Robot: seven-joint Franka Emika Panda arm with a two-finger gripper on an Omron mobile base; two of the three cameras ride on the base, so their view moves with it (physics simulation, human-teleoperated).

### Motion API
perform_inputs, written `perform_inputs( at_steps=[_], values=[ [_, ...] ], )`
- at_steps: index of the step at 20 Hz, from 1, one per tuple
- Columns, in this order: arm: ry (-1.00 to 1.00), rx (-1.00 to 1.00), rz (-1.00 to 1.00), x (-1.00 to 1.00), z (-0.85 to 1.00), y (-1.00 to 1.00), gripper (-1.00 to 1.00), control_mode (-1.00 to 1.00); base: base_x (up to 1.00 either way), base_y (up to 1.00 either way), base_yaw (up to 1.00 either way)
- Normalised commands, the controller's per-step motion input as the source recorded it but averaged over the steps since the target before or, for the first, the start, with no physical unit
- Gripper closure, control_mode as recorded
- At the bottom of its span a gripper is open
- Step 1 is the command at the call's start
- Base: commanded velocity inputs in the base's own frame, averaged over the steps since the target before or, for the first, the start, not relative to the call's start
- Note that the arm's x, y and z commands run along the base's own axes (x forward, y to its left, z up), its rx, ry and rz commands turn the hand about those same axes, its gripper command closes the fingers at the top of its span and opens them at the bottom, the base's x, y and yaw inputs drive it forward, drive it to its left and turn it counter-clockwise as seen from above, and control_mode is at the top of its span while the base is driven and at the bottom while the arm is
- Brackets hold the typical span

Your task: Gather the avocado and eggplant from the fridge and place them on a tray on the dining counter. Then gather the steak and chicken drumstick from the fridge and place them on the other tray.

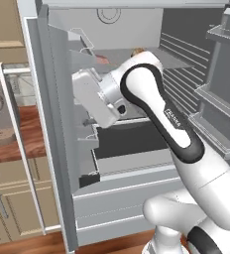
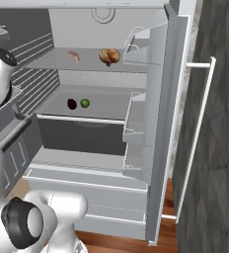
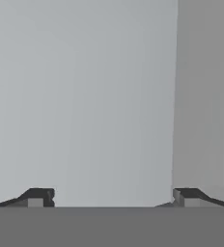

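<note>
On the fridge's upper shelf lie the pink steak (image 2: 74,56) and the brown chicken drumstick (image 2: 109,56). One shelf lower, the dark eggplant (image 2: 72,104) sits next to the green avocado (image 2: 85,103). My gripper (image 3: 112,198) is open, its two dark fingertips (image 3: 36,197) wide apart with nothing between them, facing a plain grey fridge surface close ahead. In the left base view my white hand (image 1: 92,96) is raised in front of the fridge at middle-shelf height, turned toward the left door's inner side. A bit of the steak (image 1: 102,59) shows just above it.
Both fridge doors stand open, with door bins (image 2: 136,136) on the right door and a long handle (image 2: 198,133). A dark drawer (image 2: 82,136) sits under the lower shelf. Wooden cabinets (image 1: 13,198) and a counter with a coffee machine lie to the left.
</note>
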Motion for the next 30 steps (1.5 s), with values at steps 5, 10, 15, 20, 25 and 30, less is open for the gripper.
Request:
perform_inputs(
  at_steps=[5,10,15,20,25,30],
  values=[
    [-0.17,-0.06,-0.12,-0.42,0.00,-0.88,-1.00,-1.00,0.00,0.00,0.00],
    [-0.24,-0.20,-0.11,-0.17,0.04,-0.76,-1.00,-1.00,0.00,0.00,0.00],
    [-0.23,-0.29,-0.14,-0.07,0.06,-0.45,-1.00,-1.00,0.00,0.00,0.00],
    [-0.30,-0.34,-0.19,-0.26,0.12,-0.47,-1.00,-1.00,0.00,0.00,0.00],
    [-0.30,-0.34,-0.22,-0.27,0.10,-0.57,-1.00,-1.00,0.00,0.00,0.00],
    [-0.27,-0.28,-0.20,-0.26,0.07,-0.75,-1.00,-1.00,0.00,0.00,0.00]
  ],
)
